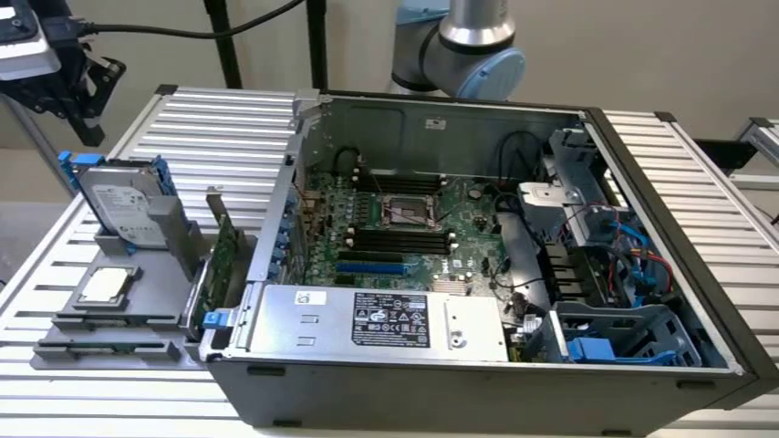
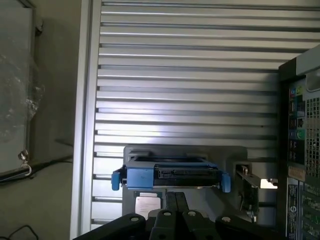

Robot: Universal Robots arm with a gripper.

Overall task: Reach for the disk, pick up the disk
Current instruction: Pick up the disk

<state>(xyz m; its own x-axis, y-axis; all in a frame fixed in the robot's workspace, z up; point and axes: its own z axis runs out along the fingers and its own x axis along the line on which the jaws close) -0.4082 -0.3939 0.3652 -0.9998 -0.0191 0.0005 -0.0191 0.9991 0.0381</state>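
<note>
On the slatted aluminium bench [image 1: 219, 128], nearest at the exterior view's 8 o'clock, a small square silver chip [image 1: 104, 285] is seen on a flat grey tray [image 1: 122, 320]; just behind it, at 9 o'clock, the disk [image 1: 122, 205], a flat silver-grey drive framed by a bright blue plastic carrier, is stood on edge in a grey holder [image 1: 168, 233] beside the open black computer case [image 1: 487, 388]; farther off, at 10 o'clock, the black pincer [image 1: 86, 123] is held above the disk, apart from it; in the wrist view its fingers [image 2: 171, 200] are seen together, clamped on nothing, with the disk [image 2: 170, 175] just beyond. The reach is judged partly made; contact, grasp and lift are not yet done.
</note>
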